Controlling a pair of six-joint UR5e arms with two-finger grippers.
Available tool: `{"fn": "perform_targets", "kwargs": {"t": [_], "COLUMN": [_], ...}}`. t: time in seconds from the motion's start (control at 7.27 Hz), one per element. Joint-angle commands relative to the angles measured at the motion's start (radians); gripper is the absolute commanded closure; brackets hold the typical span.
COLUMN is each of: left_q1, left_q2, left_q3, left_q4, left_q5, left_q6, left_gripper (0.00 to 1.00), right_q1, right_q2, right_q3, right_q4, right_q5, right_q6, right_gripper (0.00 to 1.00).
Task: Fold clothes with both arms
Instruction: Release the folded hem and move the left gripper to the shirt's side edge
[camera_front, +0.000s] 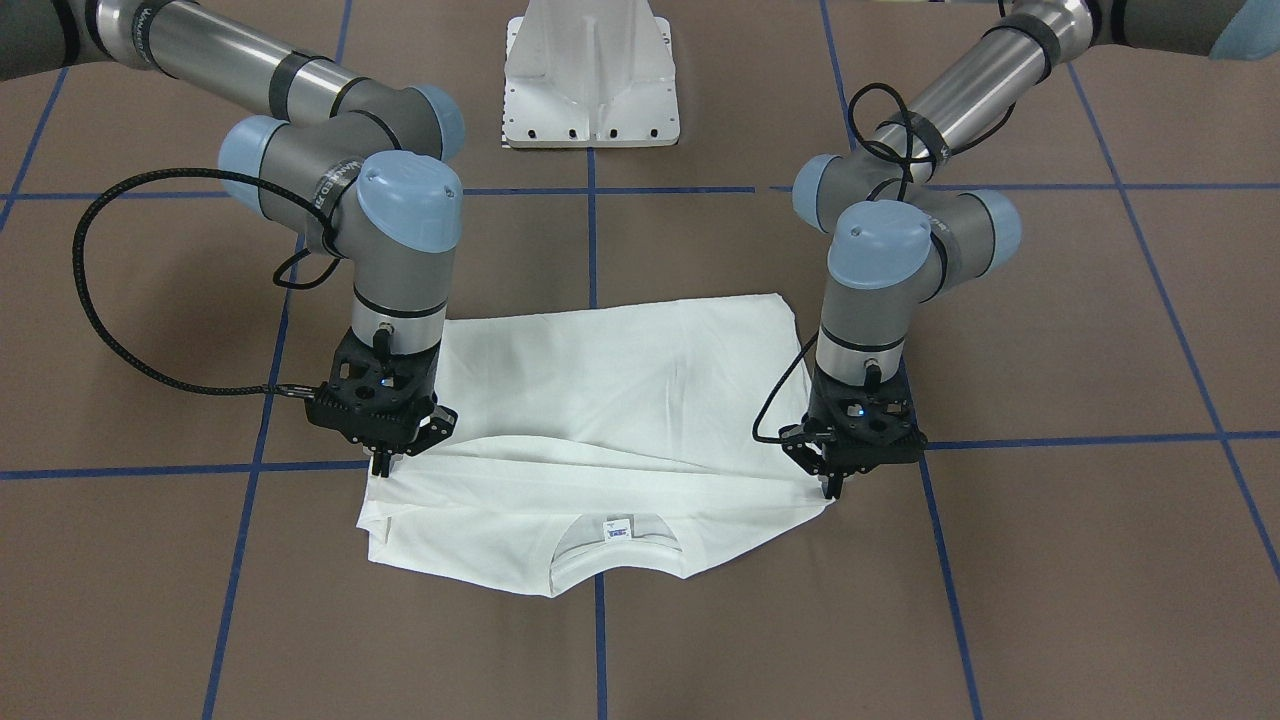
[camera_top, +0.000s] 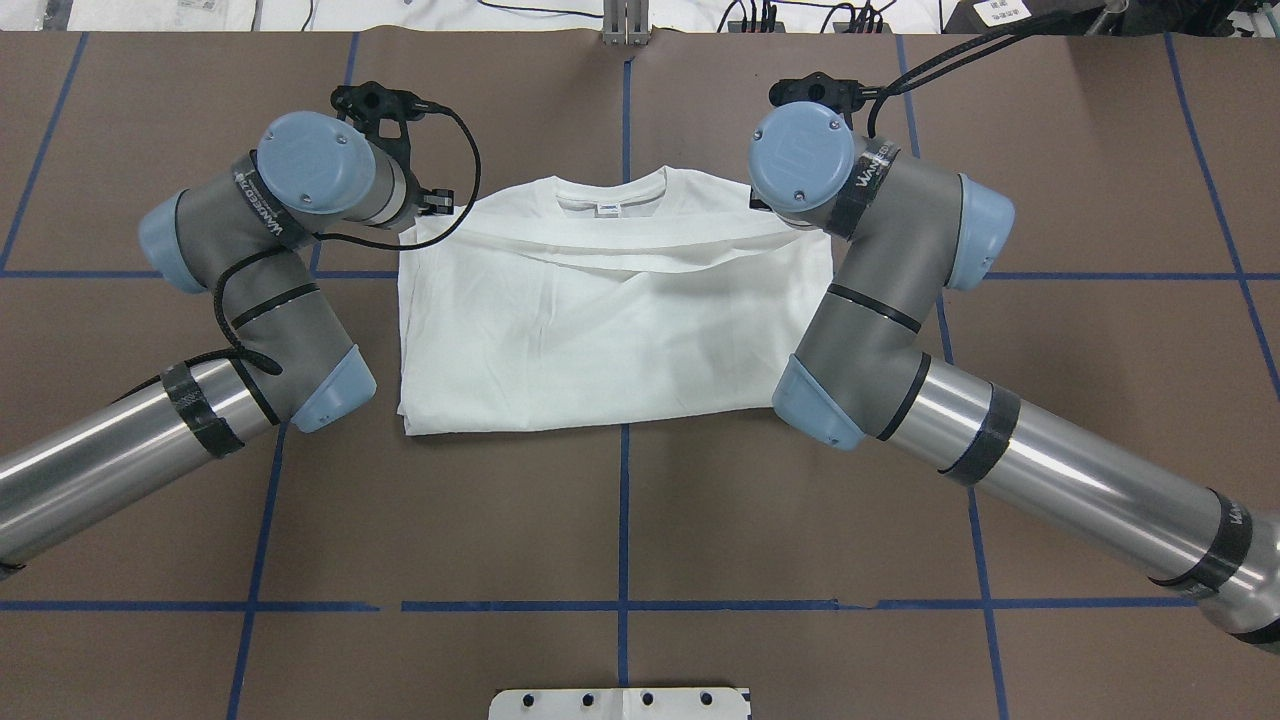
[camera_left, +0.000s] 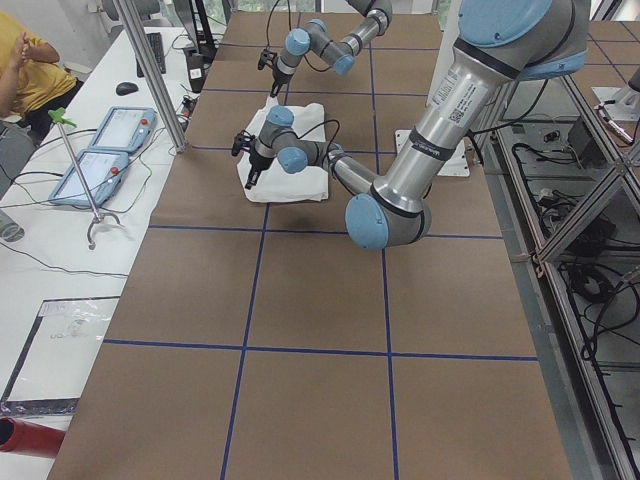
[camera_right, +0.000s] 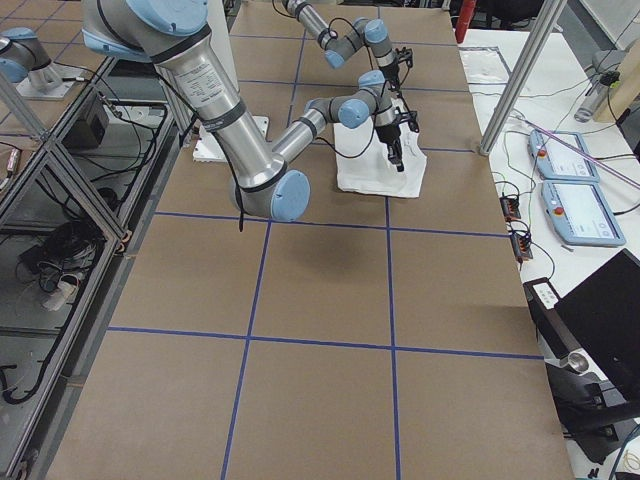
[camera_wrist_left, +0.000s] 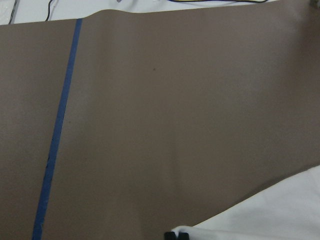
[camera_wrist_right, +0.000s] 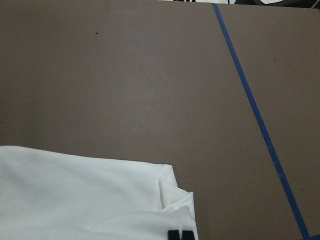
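Pinching shirt (camera_front: 600, 390) at shoulder corners: left end effector (camera_front: 830, 487), right end effector (camera_front: 381, 465), fingers pressed together on cloth. Shirt lies flat on counter (camera_front: 640, 640), sleeves tucked in, collar away from robot. Likely half-fold step; next move is releasing both corners.

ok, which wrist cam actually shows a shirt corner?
Right wrist: the shirt corner with layered folds is in frame. Left wrist catches only a slanted edge.
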Motion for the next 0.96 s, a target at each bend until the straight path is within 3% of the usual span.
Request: {"fn": "perform_targets", "kwargs": {"t": [0.0,0.14,0.41,0.55,0.83], "left_q1": [0.015,0.012,0.007,0.009,0.097], "left_q2": [0.006,0.013,0.123,0.218,0.376], "left_q3": [0.011,0.005,-0.143,-0.26,-0.437], "left_q4": [-0.011,-0.029,-0.083,-0.095,-0.142], "left_q5": [-0.001,0.0,-0.024,-0.116,-0.138], "left_q6": [0.001,0.046,0.136,0.12,-0.047], "left_gripper": [0.83,0.01,0.0,0.0,0.0], "right_q1": [0.0,0.0,0.024,0.026,0.026], "right_q2": [0.003,0.004,0.009,0.001,-0.003], "right_q3": [-0.022,-0.021,-0.006,0.007,0.014], "right_q4": [0.009,0.038,0.046,0.05,0.052], "right_q5": [0.0,0.008,0.061,0.069,0.069], "right_q6": [-0.002,-0.005,-0.058,-0.081,-0.082], "right_gripper": [0.51,0.01,0.0,0.0,0.0]}}
